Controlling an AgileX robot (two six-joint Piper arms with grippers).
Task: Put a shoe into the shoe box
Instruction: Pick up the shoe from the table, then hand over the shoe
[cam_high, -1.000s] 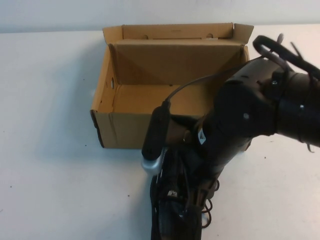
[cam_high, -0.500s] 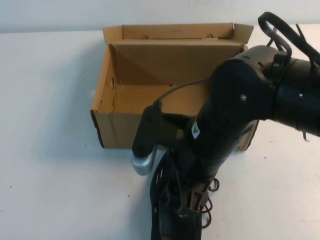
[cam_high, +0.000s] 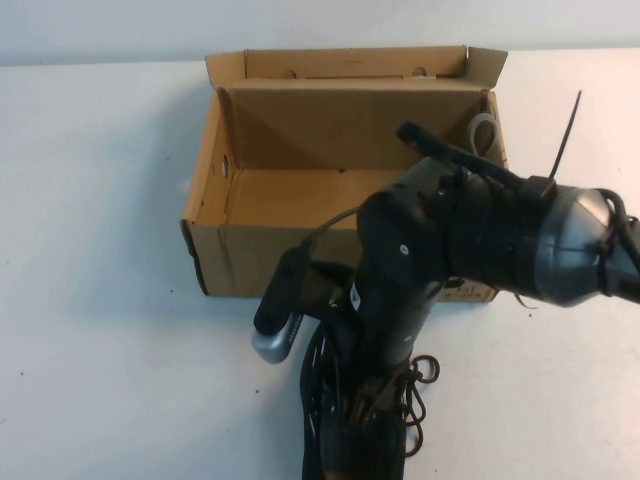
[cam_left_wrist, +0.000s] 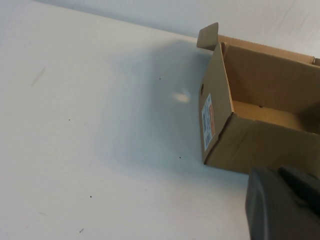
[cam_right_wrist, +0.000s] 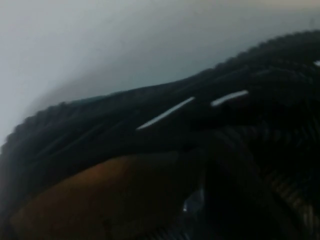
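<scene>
Near the front edge of the white bench (cam_high: 90, 300), just in front of the box (cam_high: 250, 255), lies one black shoe (cam_high: 345, 440), its loose laces (cam_high: 425, 375) spilling to its right. One right arm (cam_high: 480, 235) reaches in from the right and bends down over it, and the right gripper (cam_high: 375, 395) is down at the shoe, right on top of it. Its fingers are hidden under the wrist in the high view, and the right wrist view shows only black mesh pressed close to the lens, so I cannot tell how far they stand apart or whether they grip the shoe. One brown cardboard box stands open behind, flaps up, nothing in it, a small label (cam_left_wrist: 207, 121) on its left end wall. The left gripper is not seen in the high view; its dark tip (cam_left_wrist: 282, 205) shows in the left wrist view, fingers closed on nothing, near the box's front left corner
</scene>
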